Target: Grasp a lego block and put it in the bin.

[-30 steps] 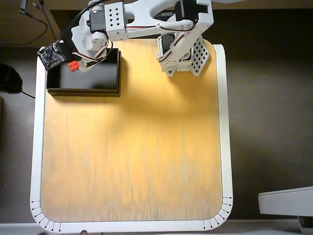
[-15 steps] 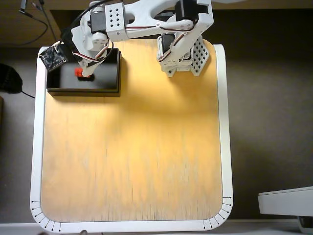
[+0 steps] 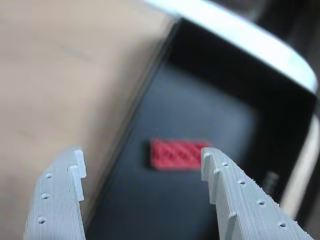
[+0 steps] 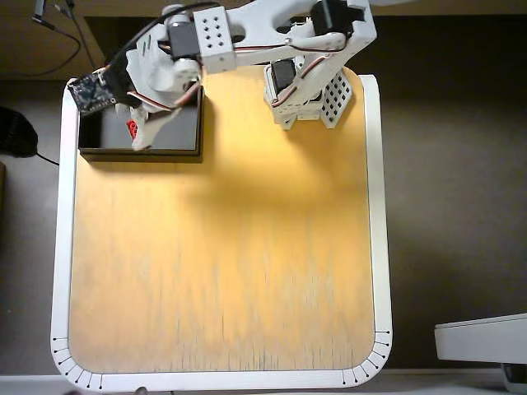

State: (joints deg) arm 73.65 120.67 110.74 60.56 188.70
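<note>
The red lego block (image 3: 178,154) lies flat on the dark floor of the black bin (image 3: 200,100). My gripper (image 3: 142,162) is open above the bin, its grey fingers apart and empty, with the block below and between them. In the overhead view the bin (image 4: 173,140) sits at the table's back left corner. The gripper (image 4: 140,130) hangs over it, and a bit of the red block (image 4: 131,126) shows beside the fingers.
The wooden tabletop (image 4: 222,247) with a white rim (image 4: 377,206) spreads in front of the bin. The arm's base (image 4: 309,99) stands at the back right. A circuit board (image 4: 92,90) on the wrist overhangs the bin's left end.
</note>
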